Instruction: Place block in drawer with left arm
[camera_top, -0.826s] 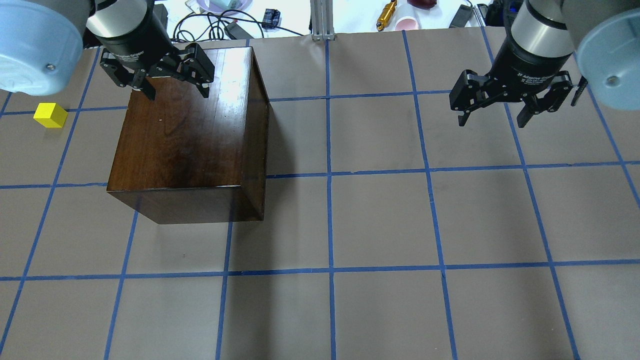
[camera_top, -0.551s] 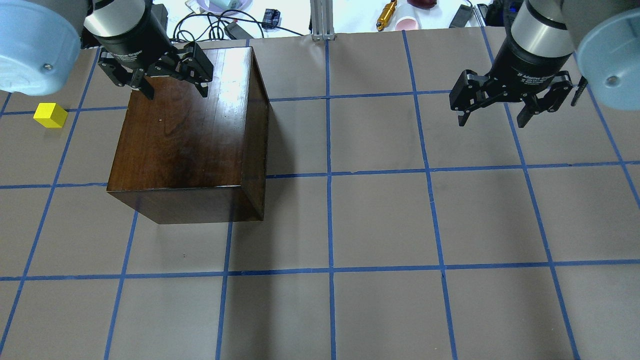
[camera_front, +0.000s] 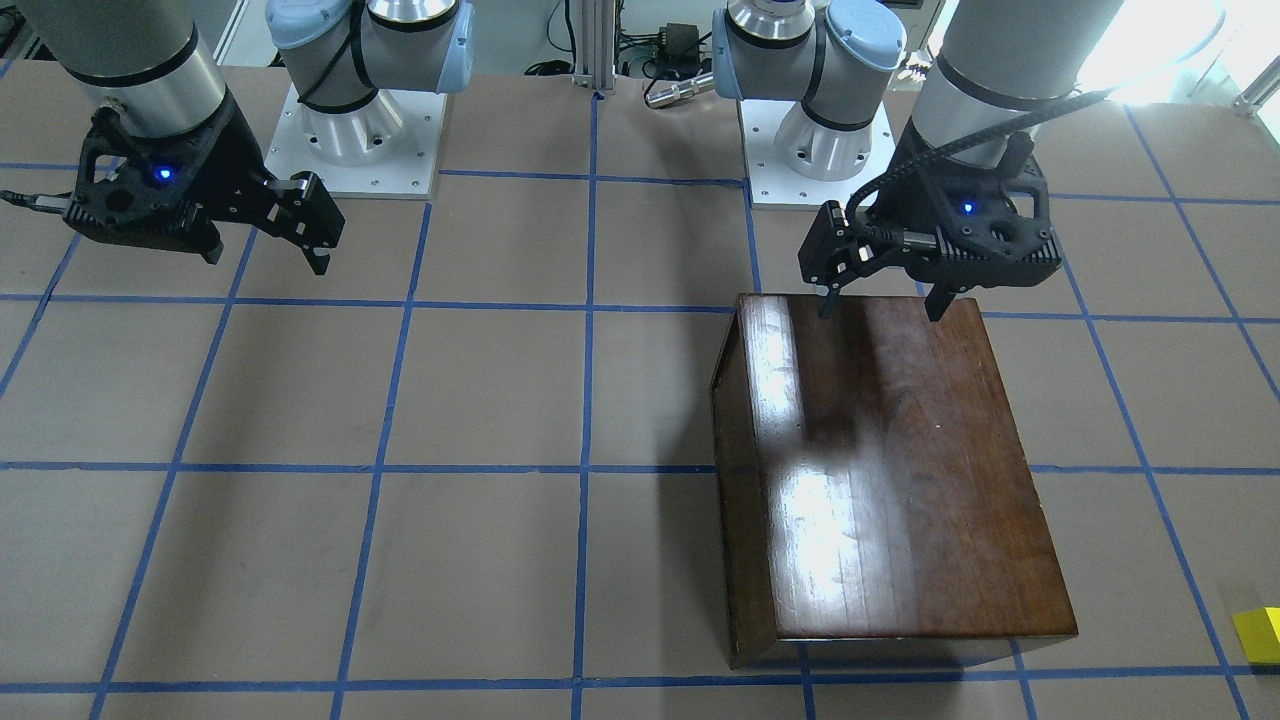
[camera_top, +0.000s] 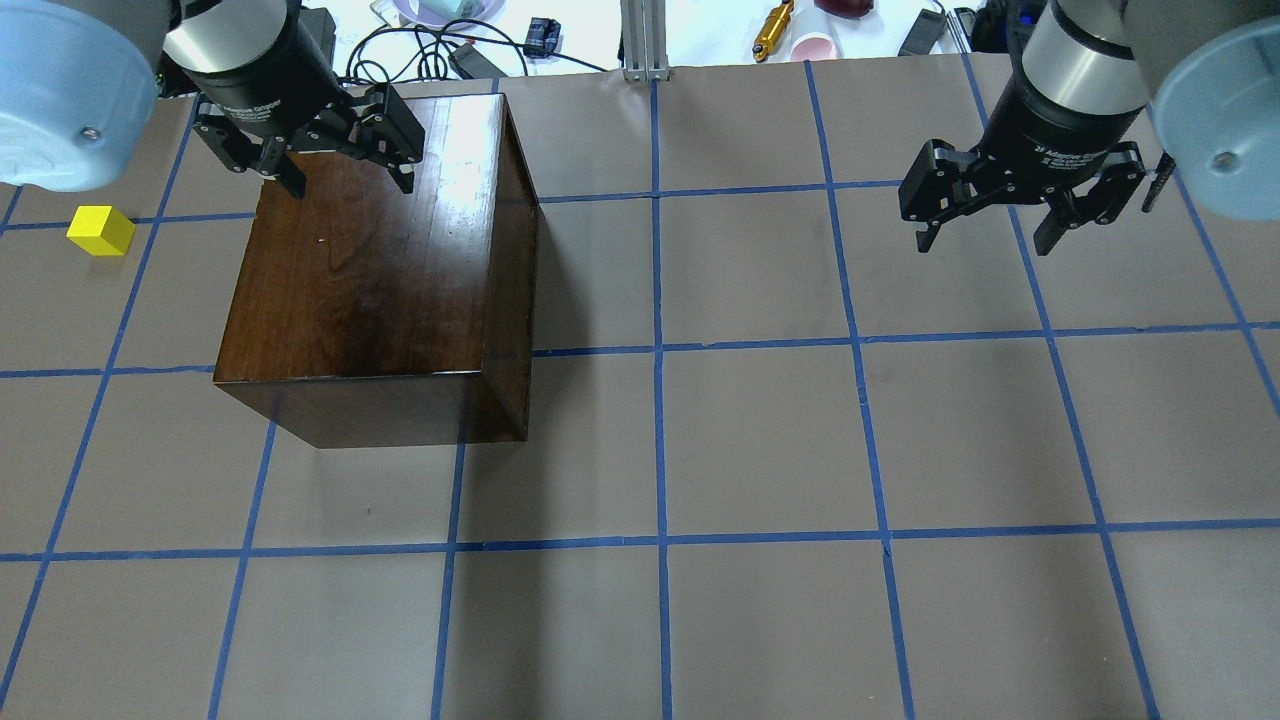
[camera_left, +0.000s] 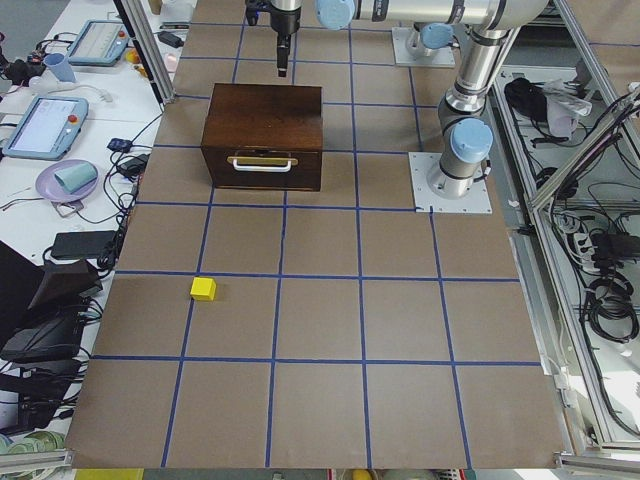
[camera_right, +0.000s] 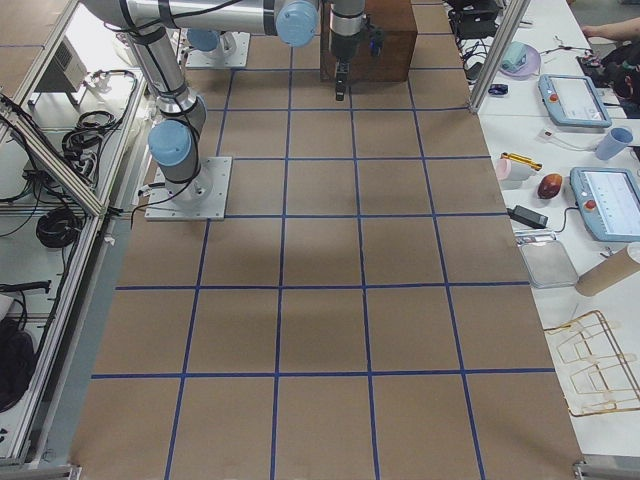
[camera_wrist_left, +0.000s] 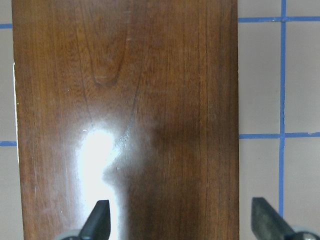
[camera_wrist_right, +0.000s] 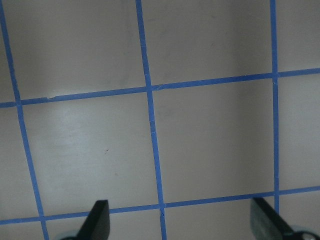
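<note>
The left gripper (camera_top: 350, 186) hangs over the box (camera_top: 380, 290) at its eleven o'clock corner in the overhead view, jaws spread wide and holding nothing; the block (camera_top: 100, 230) sits on the table (camera_top: 760, 440) at nine o'clock of the box, well apart from it; the drawer (camera_left: 262, 168) is pushed in flush; the right gripper (camera_top: 982, 246) hovers far off at three o'clock, jaws likewise apart and empty.

Silver arms (camera_front: 1010, 60), light-blue joint caps (camera_front: 868, 40)
</note>
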